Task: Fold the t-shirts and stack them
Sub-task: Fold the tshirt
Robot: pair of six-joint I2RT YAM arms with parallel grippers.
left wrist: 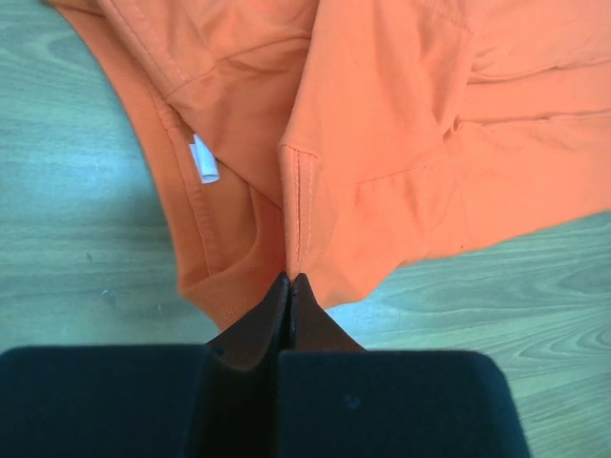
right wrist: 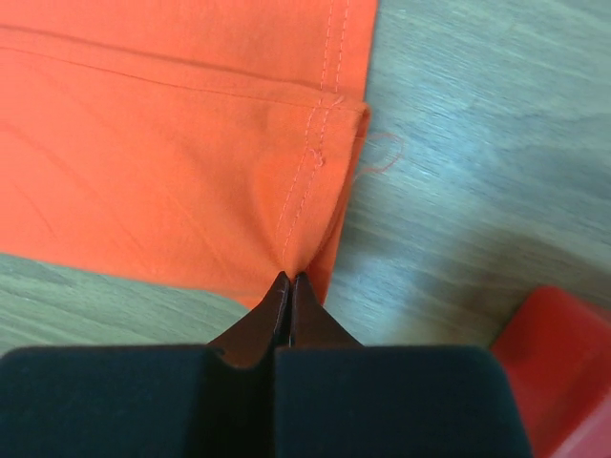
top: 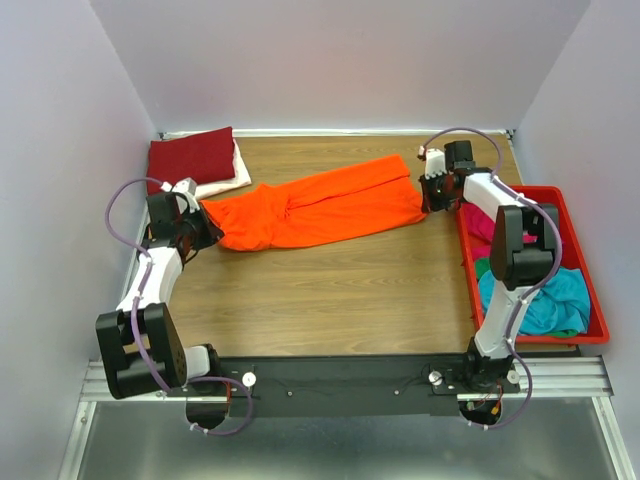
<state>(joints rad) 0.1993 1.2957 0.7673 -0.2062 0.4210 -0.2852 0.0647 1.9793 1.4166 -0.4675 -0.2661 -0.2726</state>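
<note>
A bright orange t-shirt [top: 320, 210] lies stretched lengthwise across the wooden table. My left gripper [top: 205, 228] is shut on its neck end. In the left wrist view the gripper [left wrist: 290, 279] pinches a fold of orange cloth [left wrist: 382, 124] beside the collar, where a white label [left wrist: 204, 159] shows. My right gripper [top: 432, 195] is shut on the hem corner at the other end. In the right wrist view the gripper [right wrist: 290, 277] pinches the stitched hem of the orange t-shirt [right wrist: 172, 143]. A folded dark red t-shirt [top: 192, 155] rests on a white one [top: 232, 180] at the back left.
A red plastic tray [top: 596, 300] stands along the right side, holding a teal t-shirt [top: 545, 295] and a magenta one [top: 490, 225]. Its corner [right wrist: 563, 353] shows in the right wrist view. White walls close in the table on three sides.
</note>
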